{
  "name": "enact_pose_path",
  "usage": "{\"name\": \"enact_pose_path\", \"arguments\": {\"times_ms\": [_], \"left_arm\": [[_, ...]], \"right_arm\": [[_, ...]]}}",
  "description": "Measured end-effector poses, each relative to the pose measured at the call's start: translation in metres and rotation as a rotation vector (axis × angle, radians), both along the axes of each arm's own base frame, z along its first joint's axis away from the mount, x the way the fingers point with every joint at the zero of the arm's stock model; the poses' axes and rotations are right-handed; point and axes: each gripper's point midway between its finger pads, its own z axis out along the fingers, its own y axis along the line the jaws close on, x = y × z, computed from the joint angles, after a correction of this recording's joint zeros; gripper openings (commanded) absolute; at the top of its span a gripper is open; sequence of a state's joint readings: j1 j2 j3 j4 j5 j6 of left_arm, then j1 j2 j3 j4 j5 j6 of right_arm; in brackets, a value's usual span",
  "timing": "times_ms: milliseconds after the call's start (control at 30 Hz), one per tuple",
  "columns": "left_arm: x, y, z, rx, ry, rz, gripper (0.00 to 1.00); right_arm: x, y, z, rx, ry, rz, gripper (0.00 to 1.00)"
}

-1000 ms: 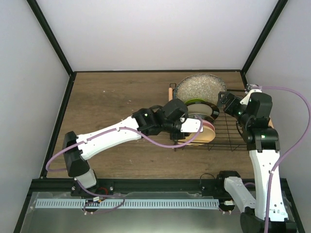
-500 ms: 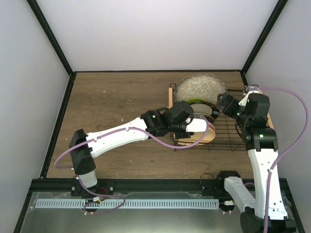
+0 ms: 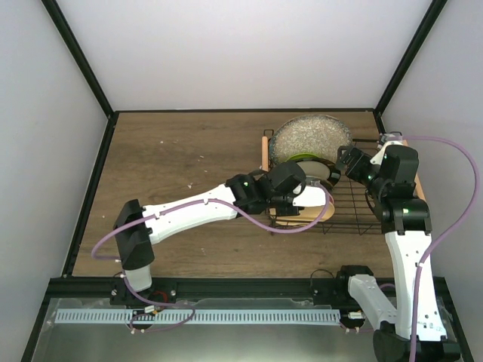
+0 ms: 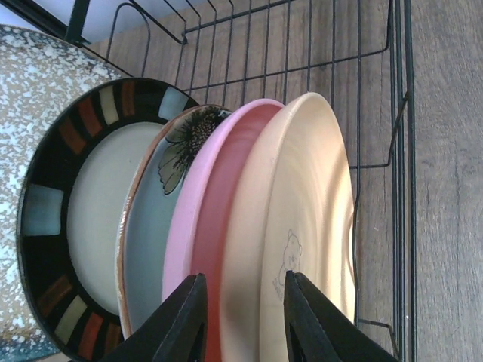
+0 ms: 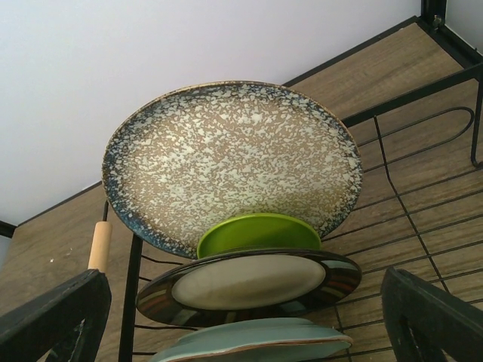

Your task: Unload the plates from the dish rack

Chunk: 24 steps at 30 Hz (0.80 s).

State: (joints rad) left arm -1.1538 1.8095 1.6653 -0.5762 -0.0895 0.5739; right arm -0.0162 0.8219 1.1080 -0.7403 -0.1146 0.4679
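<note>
The black wire dish rack holds six upright plates. From back to front they are the speckled grey, lime green, cream with dark rim, mint with flower, pink and pale orange plates. My left gripper is open. One finger is over the pink plate and the other over the orange plate's face, so the jaws straddle the orange plate's rim. My right gripper is open wide and empty above the back plates, touching none.
One wooden rod handle runs along the rack's left side. The rack's right half is bare wire over the wooden table. Black frame posts and white walls close in the table.
My left arm has reached further right, bringing its open gripper down over the front plates. My right gripper held nearly still. No plate has moved.
</note>
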Motion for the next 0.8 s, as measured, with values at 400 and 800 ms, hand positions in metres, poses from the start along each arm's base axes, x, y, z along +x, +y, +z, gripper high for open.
{"name": "enact_pose_path", "arguments": {"times_ms": [400,800], "left_arm": [[-0.004,-0.003,-0.011,0.025,0.001,-0.008,0.25],[0.007,-0.003,-0.014,0.041,-0.048,0.019,0.11]], "right_arm": [[0.0,-0.001,-0.007,-0.001,0.016,-0.003,1.0],[-0.004,-0.002,-0.003,-0.004,-0.001,-0.01,1.0]]}}
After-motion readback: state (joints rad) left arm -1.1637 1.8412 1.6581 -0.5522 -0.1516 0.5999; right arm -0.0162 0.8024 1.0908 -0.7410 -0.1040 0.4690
